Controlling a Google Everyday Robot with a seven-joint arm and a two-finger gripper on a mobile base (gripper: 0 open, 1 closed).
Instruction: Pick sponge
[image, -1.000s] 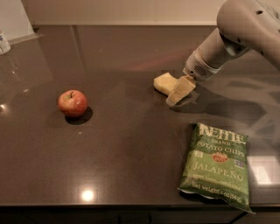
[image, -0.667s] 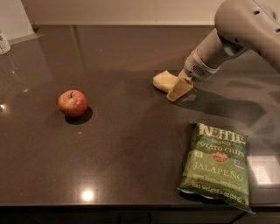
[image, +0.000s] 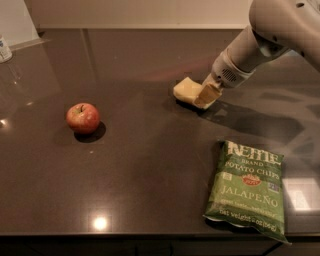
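Observation:
The pale yellow sponge (image: 186, 90) lies on the dark countertop (image: 150, 165), right of centre towards the back. My gripper (image: 205, 96) comes down from the upper right on a white arm (image: 260, 35). Its tan tip is at the sponge's right end and overlaps it. The sponge's right part is hidden behind the gripper, and the sponge rests on the counter.
A red apple (image: 82, 118) sits at the left. A green Kettle jalapeño chip bag (image: 248, 189) lies at the front right near the counter's front edge. A bottle (image: 4, 49) stands at the far left back corner.
My gripper has moved a little up and back, closing in on the sponge's right end. The sponge has shifted slightly; the apple and chip bag have stayed in place.

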